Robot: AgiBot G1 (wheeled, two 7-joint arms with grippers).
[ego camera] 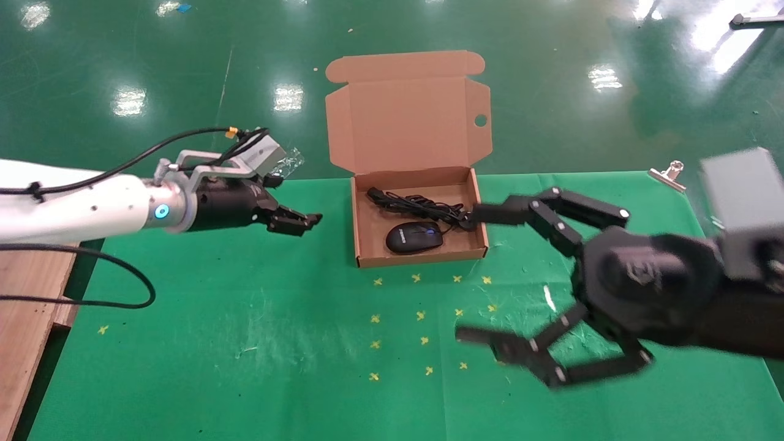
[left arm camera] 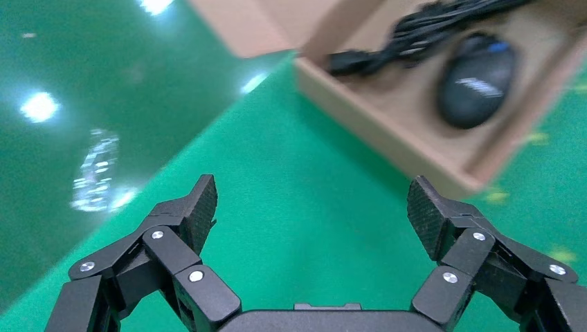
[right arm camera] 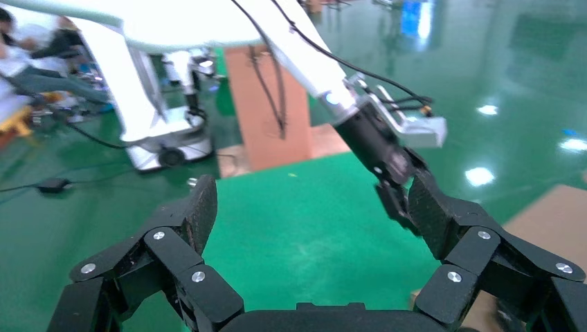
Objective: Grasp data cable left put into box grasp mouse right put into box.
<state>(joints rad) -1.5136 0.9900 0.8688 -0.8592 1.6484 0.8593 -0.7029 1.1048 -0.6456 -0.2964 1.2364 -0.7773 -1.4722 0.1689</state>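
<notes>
The brown cardboard box (ego camera: 360, 229) stands open on the green table, its lid upright at the back. The black mouse (ego camera: 414, 237) lies inside near the front. The data cable (ego camera: 392, 201) lies coiled behind it, tangled with the mouse's thin cord. My left gripper (ego camera: 300, 220) hovers left of the box, open and empty. My right gripper (ego camera: 470, 274) is wide open and empty right of the box, its far finger high above the table. The left wrist view shows that gripper (left arm camera: 311, 204) open, with the mouse (left arm camera: 477, 79), cable (left arm camera: 415, 38) and box (left arm camera: 387, 142) beyond. The right wrist view shows the right gripper (right arm camera: 311, 207) open.
A metal binder clip (ego camera: 667, 173) sits at the table's far right edge. A wooden board (ego camera: 24, 306) lies along the left edge. Yellow cross marks (ego camera: 422, 315) dot the cloth in front of the box. The left arm's gripper (right arm camera: 391, 187) shows in the right wrist view.
</notes>
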